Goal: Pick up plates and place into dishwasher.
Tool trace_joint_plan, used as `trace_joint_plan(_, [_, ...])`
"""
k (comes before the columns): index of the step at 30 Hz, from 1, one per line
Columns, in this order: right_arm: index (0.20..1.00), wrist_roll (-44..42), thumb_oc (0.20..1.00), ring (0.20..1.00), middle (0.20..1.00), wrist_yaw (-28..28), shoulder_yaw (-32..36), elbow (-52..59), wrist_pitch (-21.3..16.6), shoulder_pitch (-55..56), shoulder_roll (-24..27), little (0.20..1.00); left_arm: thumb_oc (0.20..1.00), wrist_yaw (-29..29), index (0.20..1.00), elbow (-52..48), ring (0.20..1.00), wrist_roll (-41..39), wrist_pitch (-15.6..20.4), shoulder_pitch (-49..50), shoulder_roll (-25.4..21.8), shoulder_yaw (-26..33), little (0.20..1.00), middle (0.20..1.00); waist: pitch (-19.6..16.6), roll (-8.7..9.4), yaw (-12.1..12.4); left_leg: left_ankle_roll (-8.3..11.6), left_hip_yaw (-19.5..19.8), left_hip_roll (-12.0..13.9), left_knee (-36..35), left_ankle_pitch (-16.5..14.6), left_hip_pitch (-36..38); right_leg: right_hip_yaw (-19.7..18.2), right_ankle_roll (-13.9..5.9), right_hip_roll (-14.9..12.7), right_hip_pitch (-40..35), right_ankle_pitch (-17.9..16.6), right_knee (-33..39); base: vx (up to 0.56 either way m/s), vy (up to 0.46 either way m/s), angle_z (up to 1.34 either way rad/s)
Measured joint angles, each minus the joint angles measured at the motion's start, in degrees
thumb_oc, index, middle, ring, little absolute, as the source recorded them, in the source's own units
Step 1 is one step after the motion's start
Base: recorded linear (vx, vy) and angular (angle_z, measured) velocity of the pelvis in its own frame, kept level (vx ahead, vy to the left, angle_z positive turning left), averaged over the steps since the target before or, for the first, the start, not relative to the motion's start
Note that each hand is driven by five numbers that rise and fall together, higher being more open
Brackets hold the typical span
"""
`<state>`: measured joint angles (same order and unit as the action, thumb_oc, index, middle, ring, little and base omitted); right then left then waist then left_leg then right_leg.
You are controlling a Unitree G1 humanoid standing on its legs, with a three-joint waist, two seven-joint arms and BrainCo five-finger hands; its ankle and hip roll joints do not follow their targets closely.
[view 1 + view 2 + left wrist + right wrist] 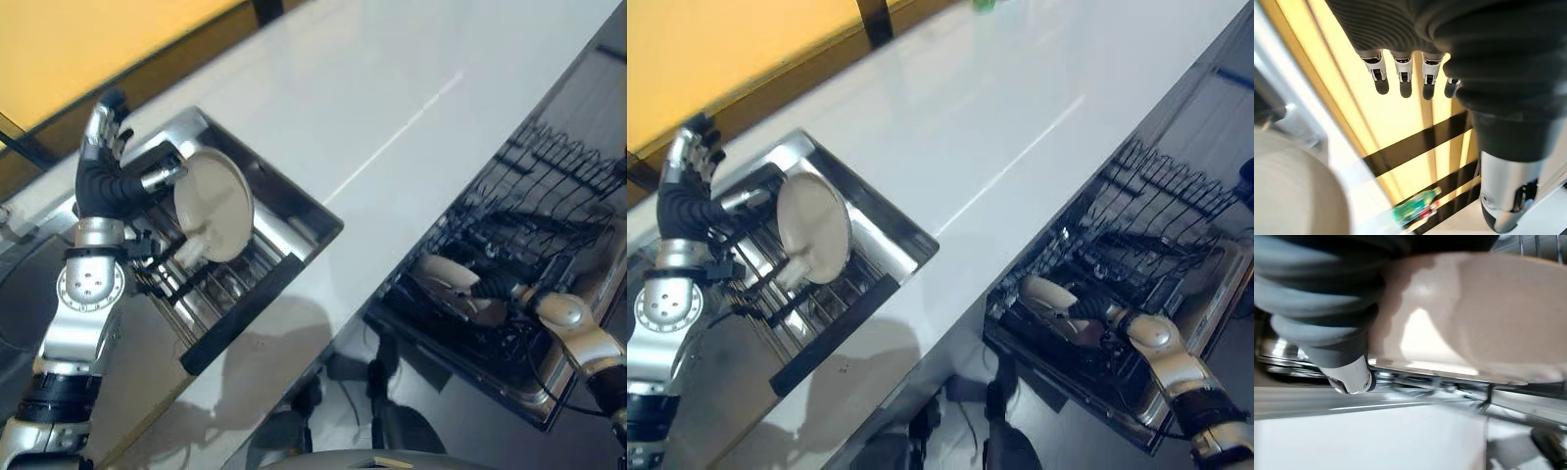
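Observation:
A beige plate (214,204) stands on edge in the dish rack inside the steel sink (312,217). My left hand (103,157) is just left of it, fingers straight and pointing up, thumb reaching toward the plate's rim; this plate (1293,186) also shows close by in the left wrist view. My right hand (498,286) is down in the dishwasher's lower rack (549,176), shut on a second beige plate (446,279). In the right wrist view that plate (1488,318) lies against the hand with the thumb (1349,377) at its rim.
A white counter (392,88) runs between the sink and the open dishwasher. The black wire rack has many upright tines. A green packet lies far back on the counter. A yellow wall lies behind.

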<state>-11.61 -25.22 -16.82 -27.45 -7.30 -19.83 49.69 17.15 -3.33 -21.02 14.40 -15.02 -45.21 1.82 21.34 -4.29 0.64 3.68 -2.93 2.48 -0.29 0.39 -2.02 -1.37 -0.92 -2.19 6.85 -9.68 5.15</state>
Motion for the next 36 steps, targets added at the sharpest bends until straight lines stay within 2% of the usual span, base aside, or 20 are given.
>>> trace_joint_plan(4, [0.2, -0.35, 0.2, 0.2, 0.2, 0.04, -2.06, -1.9, -0.94, -5.6, -0.03, 0.2, 1.0, 1.64, 1.0, 0.62, 1.0, -0.01, 0.1, -3.3, -0.03, -2.91, 1.0, 1.0, 1.31, -0.18, 0.17, -0.02, -0.02, -0.09, -0.31, -0.01, -0.74, -0.41, -0.06, -0.03, 1.08, -0.06, 0.0, -0.11, 0.032, -0.05])
trace_joint_plan(10, [0.2, 1.01, 0.2, 0.2, 0.2, 2.78, -2.33, -3.34, -1.08, -2.98, -0.46, 0.2, 1.0, 3.21, 1.0, 0.4, 1.0, 0.0, 0.11, -4.34, -0.22, -2.68, 1.0, 1.0, 2.63, -0.59, 0.22, -0.06, 0.03, -0.15, -0.92, 0.03, -0.42, -0.25, -0.14, -0.06, 0.98, 0.01, -0.01, -0.02, 0.042, 0.01])
trace_joint_plan(11, [0.542, 1.44, 0.542, 0.542, 0.542, 3.45, -2.31, -3.23, -1.08, -2.65, -0.58, 0.542, 1.0, 3.22, 1.0, 0.4, 1.0, 0.01, 0.05, -4.34, -0.21, -2.68, 1.0, 1.0, 2.64, -0.58, 0.19, -0.08, 0.0, -0.19, -1.01, 0.04, -0.18, -0.28, -0.16, -0.06, 0.79, 0.02, -0.01, -0.01, 0.039, -0.02])
trace_joint_plan(12, [1.0, 2.29, 1.0, 1.0, 1.0, 4.19, -2.28, -3.23, -1.07, -2.45, -0.66, 1.0, 1.0, 3.22, 1.0, 0.37, 1.0, 0.03, 0.02, -4.34, -0.21, -2.67, 1.0, 1.0, 2.64, -0.58, 0.16, -0.1, -0.04, -0.21, -1.16, 0.06, 0.25, -0.32, -0.2, -0.07, 0.41, 0.05, -0.01, 0.0, 0.032, -0.01])
trace_joint_plan(16, [1.0, 5.52, 1.0, 1.0, 1.0, 6.98, -1.4, -2.88, -0.03, 0.0, -0.86, 1.0, 1.0, 3.13, 1.0, -0.3, 1.0, 0.08, -0.09, -4.29, -0.02, -2.25, 1.0, 1.0, 2.64, -0.54, -0.09, -0.19, -0.11, -0.16, -2.54, 0.12, 3.17, -0.34, -0.34, 0.02, -1.84, 0.54, 0.01, 0.05, 0.022, -0.01])
trace_joint_plan(18, [1.0, 5.97, 1.0, 1.0, 1.0, 7.69, 1.39, -2.78, 0.9, 2.02, -1.03, 1.0, 1.0, 2.91, 1.0, -1.33, 1.0, 0.15, -0.1, -3.15, 0.74, -0.51, 1.0, 1.0, 2.59, -0.46, -0.26, -0.31, -0.13, -0.16, -3.31, 0.2, 4.7, -0.32, -0.7, 0.02, -3.02, 1.15, 0.02, 0.08, 0.01, 0.02])
trace_joint_plan(22, [1.0, 7.19, 1.0, 1.0, 1.0, 7.42, 4.54, -0.29, 0.98, 5.82, -2.36, 1.0, 1.0, 1.76, 1.0, -2.61, 1.0, 0.51, -0.1, -1.22, 1.88, 3.69, 1.0, 1.0, 2.17, 0.35, -1.01, -0.28, 0.04, 0.12, -4.07, 0.4, 5.95, 0.13, -0.43, 0.22, -4.05, 1.56, 0.02, 0.09, 0.003, 0.06])
trace_joint_plan(25, [1.0, 8.23, 1.0, 1.0, 1.0, 7.4, 7.06, 2.09, 0.98, 8.36, -4.16, 1.0, 1.0, 0.11, 1.0, -2.62, 1.0, 2.3, -0.11, 0.26, 2.14, 4.76, 1.0, 1.0, 1.72, 0.84, -1.22, -0.21, 0.13, 0.36, -4.64, 0.45, 7.45, 0.26, -0.22, 0.45, -5.38, 1.65, 0.01, 0.1, -0.006, 0.04])
trace_joint_plan(30, [1.0, 9.87, 1.0, 1.0, 1.0, 7.51, 11.03, 5.22, 1.14, 12.86, -6.48, 1.0, 1.0, -2.51, 1.0, -2.7, 1.0, 3.06, -0.1, 3.45, 3.32, 6.25, 1.0, 1.0, -1.91, 2.14, -1.26, 0.05, 0.05, 0.82, -4.67, 0.25, 8.85, 0.32, -0.27, 0.8, -6.77, 2.44, 0.03, 0.07, -0.026, 0.0])
trace_joint_plan(36, [1.0, 13.31, 1.0, 1.0, 1.0, 10.65, 15.08, 9.83, 2.71, 18.13, -6.61, 1.0, 1.0, -4.94, 1.0, -2.67, 1.0, 7.37, 0.3, 8.69, 3.77, 8.59, 1.0, 1.0, -6.34, 2.51, -1.36, 0.09, 0.04, 1.33, -4.69, -0.25, 10.8, 0.33, 0.24, 1.29, -8.72, 2.92, 0.06, 0.0, -0.039, -0.01])
